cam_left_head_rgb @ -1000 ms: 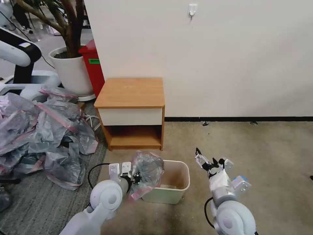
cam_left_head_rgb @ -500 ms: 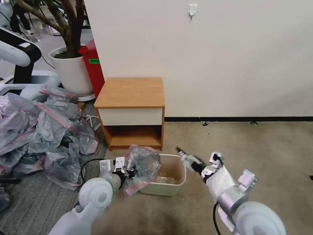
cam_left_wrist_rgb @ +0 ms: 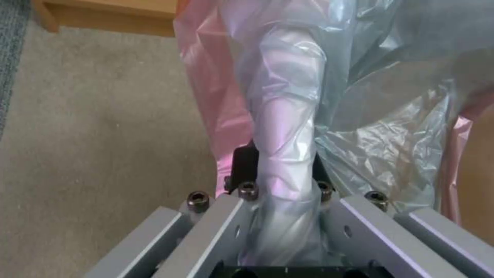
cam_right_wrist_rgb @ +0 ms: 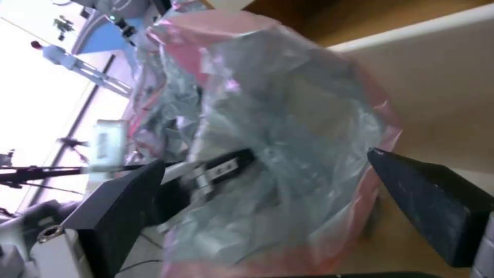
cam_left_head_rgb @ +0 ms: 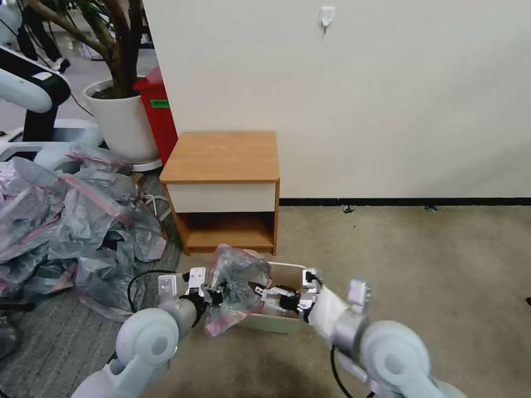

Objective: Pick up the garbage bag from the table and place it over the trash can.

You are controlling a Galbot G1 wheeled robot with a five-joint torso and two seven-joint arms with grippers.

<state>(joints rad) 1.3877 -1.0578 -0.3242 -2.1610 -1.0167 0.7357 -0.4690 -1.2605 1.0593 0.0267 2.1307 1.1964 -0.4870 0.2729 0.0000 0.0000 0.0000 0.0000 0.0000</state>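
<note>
Look at the can (cam_left_head_rgb: 287,320) first; it sits on the carpet right in front of the table (cam_left_head_rgb: 221,157), low down near the robot. The bag (cam_left_head_rgb: 235,282) hangs over the can's left end, puffed up, with its pink band drooping down outside the can's left wall. It is not spread around the rim.

Your left gripper (cam_left_head_rgb: 213,296) is just left of the can. It is clamped on the bag; in the left wrist view a twisted bunch of the bag (cam_left_wrist_rgb: 288,127) runs straight down between the left gripper (cam_left_wrist_rgb: 280,189) parts and is pinched tight there.

Your right gripper (cam_left_head_rgb: 265,293) is over the can's open top, pointing left at the bag. Its fingers are spread apart. In the right wrist view the two dark fingers (cam_right_wrist_rgb: 432,200) stand wide, one on each side of the bag (cam_right_wrist_rgb: 288,139), and the right gripper (cam_right_wrist_rgb: 268,181) holds nothing. The tips look very close to the bag, maybe touching it, but you cannot be sure from here.

A big heap of bags (cam_left_head_rgb: 72,221) lies on the floor well left of the can. A red bin (cam_left_head_rgb: 157,113) and a plant pot (cam_left_head_rgb: 121,121) stand behind the table's left side.
</note>
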